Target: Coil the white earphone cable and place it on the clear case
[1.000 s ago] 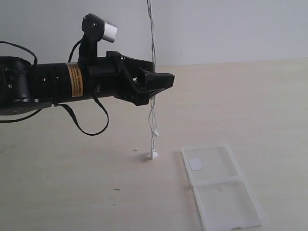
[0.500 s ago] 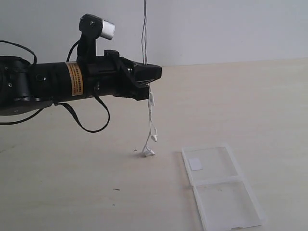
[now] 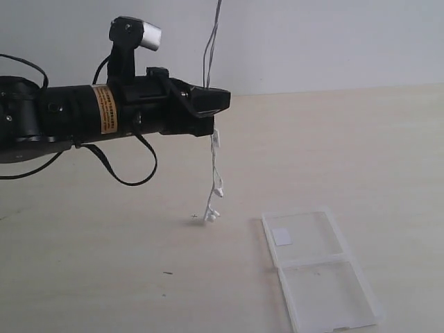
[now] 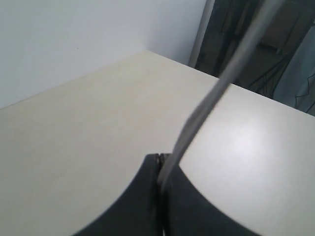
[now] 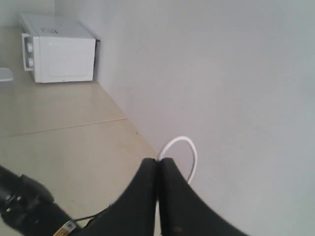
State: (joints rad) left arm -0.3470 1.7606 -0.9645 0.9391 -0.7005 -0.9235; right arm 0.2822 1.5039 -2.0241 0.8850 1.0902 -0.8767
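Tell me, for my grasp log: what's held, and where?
The white earphone cable: left claw pinches it above the earbuds; right claw pinches a loop higher up.

Your left end effector (image 3: pixel 223 102) is matte black, as is the arm behind it, which is banded by an orange-yellow label with dark print (image 3: pixel 105 118). The camera above it has a silver-white barrel (image 3: pixel 150 33). Below the end effector, the thin white earphone cable (image 3: pixel 214 163) is plain white, earbuds included. Above it, the strand reads grey against the pale grey-white wall (image 3: pixel 333 41). Lower, beyond the tips, the flat transparent plastic case (image 3: pixel 326 291) is colourless with a small white square sticker (image 3: pixel 282 236). The surface (image 3: pixel 104 277) is unpatterned pale beige. Your right end effector (image 5: pixel 158 164) is black too.
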